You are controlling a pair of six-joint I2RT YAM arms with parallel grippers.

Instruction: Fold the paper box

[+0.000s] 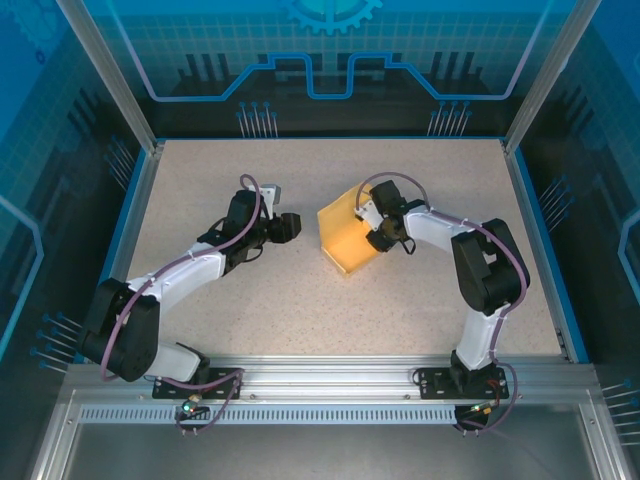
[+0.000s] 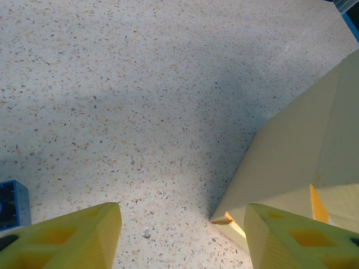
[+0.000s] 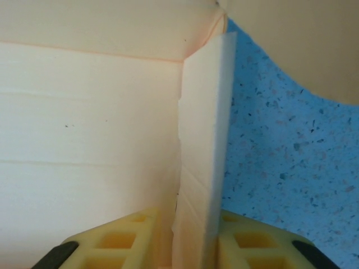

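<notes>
Right gripper (image 3: 193, 227) has one thin wall of the paper box (image 1: 340, 240) between its two fingers. They are very close to it, but I cannot tell if they squeeze it. The box stands partly folded near the middle of the table (image 1: 300, 300). Left gripper (image 2: 182, 213) sits just beside a box corner, fingers apart, holding nothing. If that wall slips free, it may flop back open.

Speckled beige tabletop (image 1: 300, 300) with a blue rim (image 1: 330, 139). Blue panel (image 1: 330, 60) with a gear print (image 1: 335, 12) at 12 o'clock. Metal posts (image 1: 108, 70) at 10 and 2. Slotted rail (image 1: 300, 412) at 6. Even light.
</notes>
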